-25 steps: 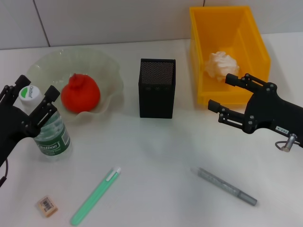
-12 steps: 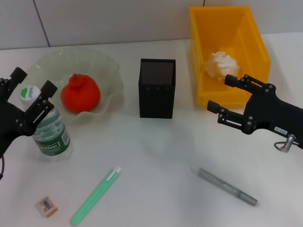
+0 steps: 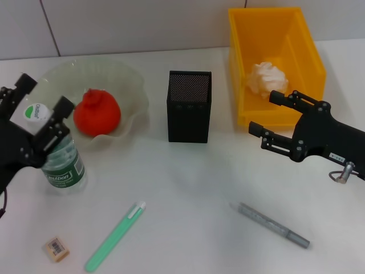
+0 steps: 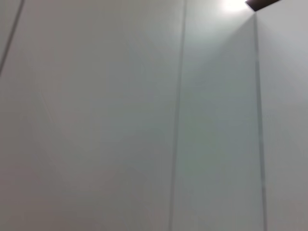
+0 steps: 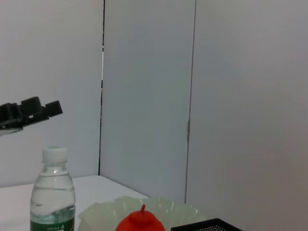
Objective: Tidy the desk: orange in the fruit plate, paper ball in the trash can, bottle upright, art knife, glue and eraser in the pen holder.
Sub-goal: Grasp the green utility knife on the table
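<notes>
The bottle stands upright on the desk at the left, with its white cap on top. My left gripper is open and hovers just above the cap; the right wrist view shows that gripper clear of the bottle. The orange lies in the fruit plate. The paper ball sits inside the trash can. The pen holder stands mid-desk. The eraser, a green glue stick and a grey art knife lie near the front. My right gripper is open and empty beside the trash can.
The left wrist view shows only a pale wall. White desk surface stretches between the pen holder and the items along the front edge. A tiled wall runs behind the desk.
My left gripper has lifted up off the bottle, which stays standing. The right gripper has barely shifted.
</notes>
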